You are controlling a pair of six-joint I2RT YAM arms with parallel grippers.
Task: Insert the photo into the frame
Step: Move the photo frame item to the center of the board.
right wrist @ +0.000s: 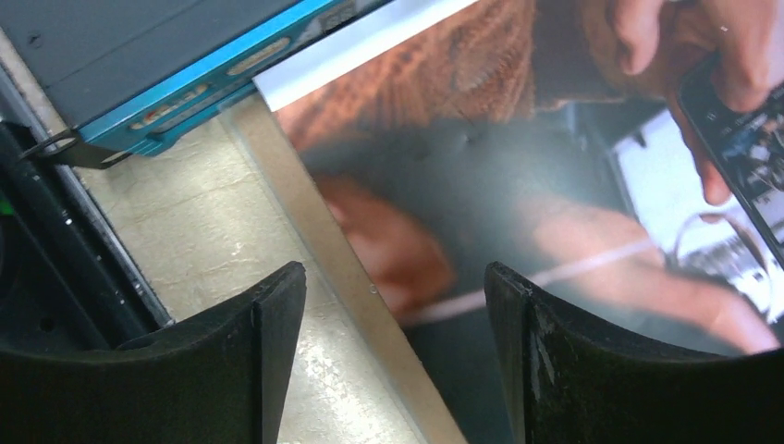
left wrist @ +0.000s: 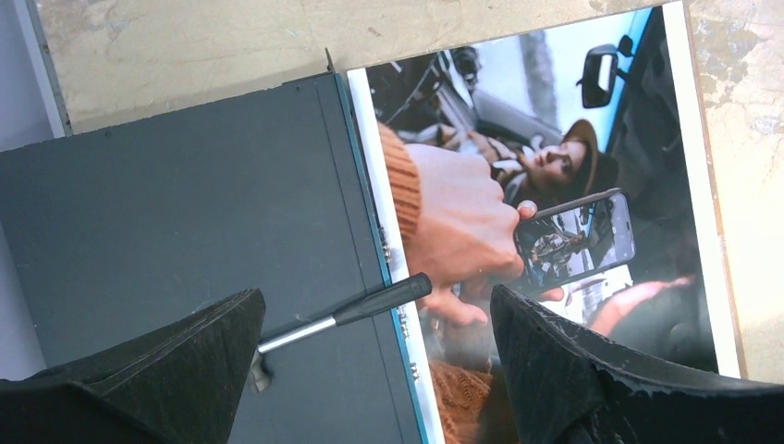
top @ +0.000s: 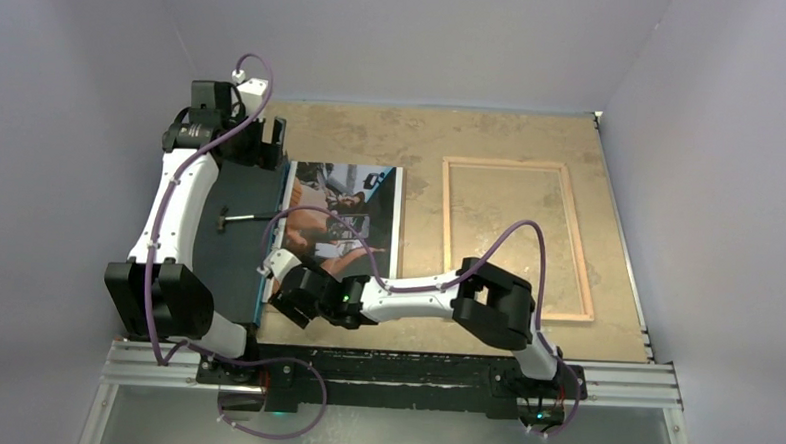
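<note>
currently only the top view has the frame (top: pixel 515 197) — it lies flat on the right half of the worktop (top: pixel 423 133), light wood border, worktop colour showing through its middle. the photo (top: pixel 344 220) lies flat left of it, well apart, with a bare strip of worktop between them.

left wrist view adds what the top view blurs: a small tool (left wrist: pixel 370 302), black handle and metal shaft, lies across the dark board (left wrist: pixel 185 203) with its handle tip over the photo's white strip. right wrist view shows the photo's near corner, a thin tan margin along its edge and the board's blue edge (right wrist: pixel 203 74) just beside it.

edges: the photo's left side touches the dark board. its right side is free. walls close in on three sides of the worktop.

photo: glossy, orange-brown sleeve, a hand holding a phone, dark car interior, blue sky patch, white strips on both long sides.

left claw (top: pixel 264 144) hangs over the far end of the board, jaws wide, holding nothing. right claw (top: pixel 284 299) is over the photo's near-left corner — jaws apart, nothing gripped.
</note>
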